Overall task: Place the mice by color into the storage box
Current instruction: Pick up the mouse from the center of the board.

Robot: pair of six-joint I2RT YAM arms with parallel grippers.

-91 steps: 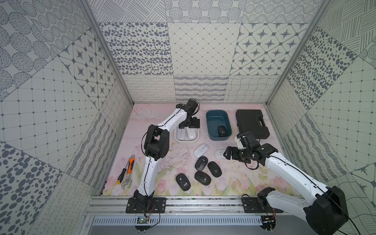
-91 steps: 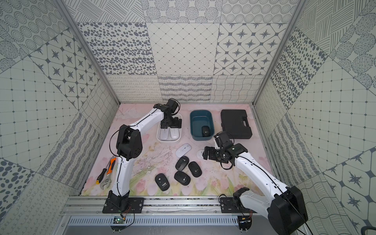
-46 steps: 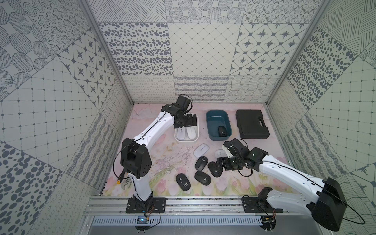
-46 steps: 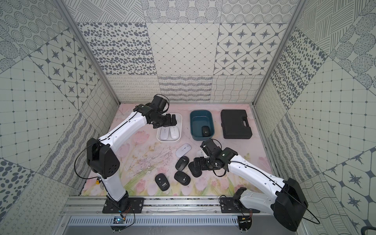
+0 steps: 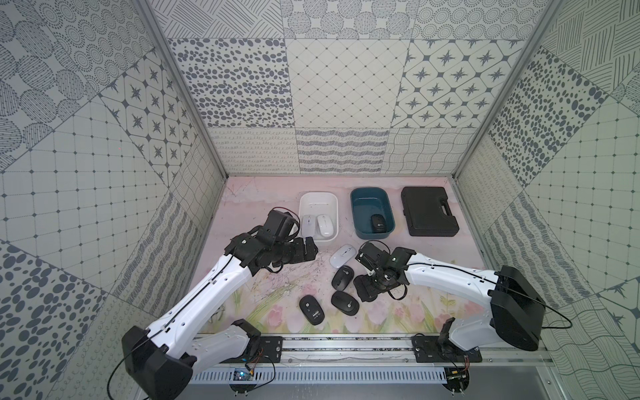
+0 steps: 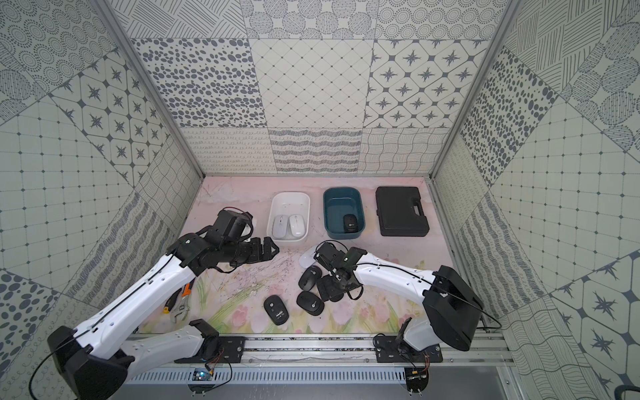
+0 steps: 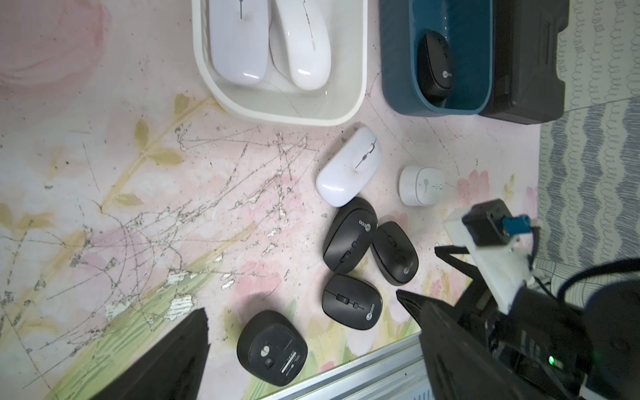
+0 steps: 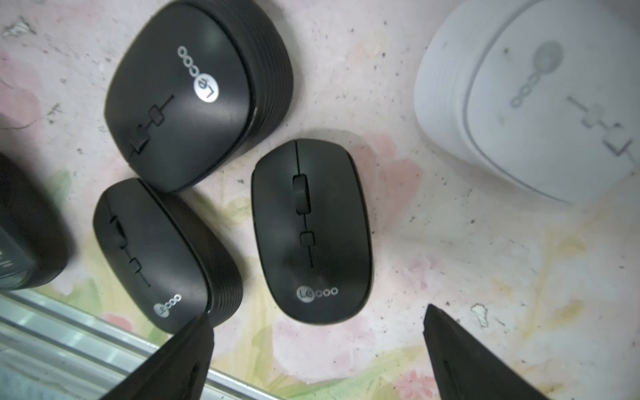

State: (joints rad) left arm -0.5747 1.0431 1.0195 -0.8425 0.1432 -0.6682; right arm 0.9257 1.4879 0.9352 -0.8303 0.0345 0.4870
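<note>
Black mouse [image 8: 311, 232] sits under the right claw [image 8: 317, 313], spread wide and empty; left claw [image 5: 310, 250] likewise.

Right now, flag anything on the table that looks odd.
One black mouse nearest the front rail lies belly-up, label showing; the other loose mice sit right way up. The floral mat is scratched and flaking.

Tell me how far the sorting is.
Done: two white mice in the white tub, one black mouse in the teal tub. In hand: nothing gripped; open right tool hovers over a loose black. Left: two loose whites, four loose blacks on the table.
</note>
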